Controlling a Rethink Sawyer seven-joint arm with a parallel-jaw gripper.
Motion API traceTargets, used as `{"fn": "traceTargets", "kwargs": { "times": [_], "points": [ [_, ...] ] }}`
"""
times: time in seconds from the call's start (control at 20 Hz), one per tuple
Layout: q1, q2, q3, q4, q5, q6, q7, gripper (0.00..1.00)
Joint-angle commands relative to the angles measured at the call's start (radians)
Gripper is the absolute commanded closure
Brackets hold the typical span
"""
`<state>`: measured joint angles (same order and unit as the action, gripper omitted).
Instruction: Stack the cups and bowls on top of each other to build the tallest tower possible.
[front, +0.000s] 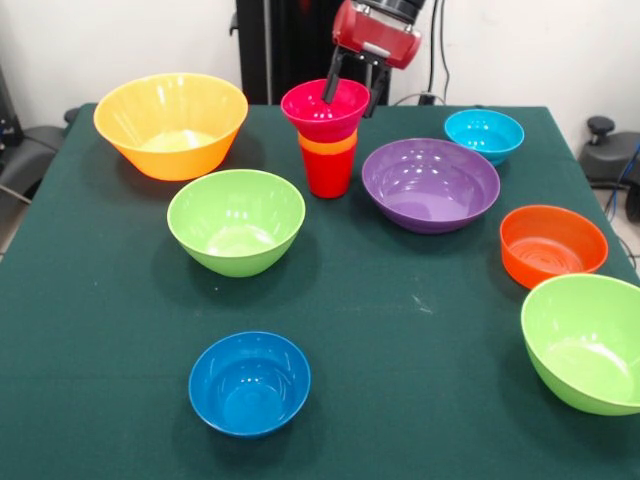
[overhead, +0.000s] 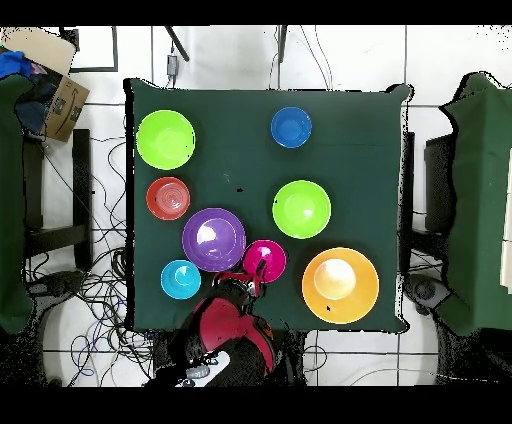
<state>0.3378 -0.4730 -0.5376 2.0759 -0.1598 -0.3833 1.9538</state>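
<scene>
Item: tower (front: 326, 140), so far a red cup (front: 327, 174) as base, an orange cup (front: 328, 144) nested in its mouth, and a small pink bowl (front: 325, 107) seated on top. Location: near the table's (front: 400, 330) far edge in the front view, roughly mid-width, between the large yellow-orange bowl (front: 172, 122) and the purple bowl (front: 430, 183).

Item: pincer (front: 353, 92). State: fingers spread, one inside the pink bowl, the other outside behind its far rim, so the rim sits between them. Whether they press on it cannot be told.

Step in hand, by judgement: seating or releasing the pink bowl. To do well: keep the bowl level and centred on the orange cup, let go fully, then lift straight up so neither finger drags the rim and tips the column.

Stock remaining on the table: two lime green bowls (front: 236, 220) (front: 585, 341), orange bowl (front: 553, 244), light blue bowl (front: 484, 134), dark blue bowl (front: 249, 382).
</scene>
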Motion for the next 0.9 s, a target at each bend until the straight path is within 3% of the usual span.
{"fn": "traceTargets", "kwargs": {
  "times": [0.05,0.9],
  "points": [
    [-0.005,-0.035,0.125,-0.032,0.050,0.057,0.161,0.00],
    [0.000,-0.103,0.124,-0.031,0.046,0.127,0.134,0.00]
  ]
}}
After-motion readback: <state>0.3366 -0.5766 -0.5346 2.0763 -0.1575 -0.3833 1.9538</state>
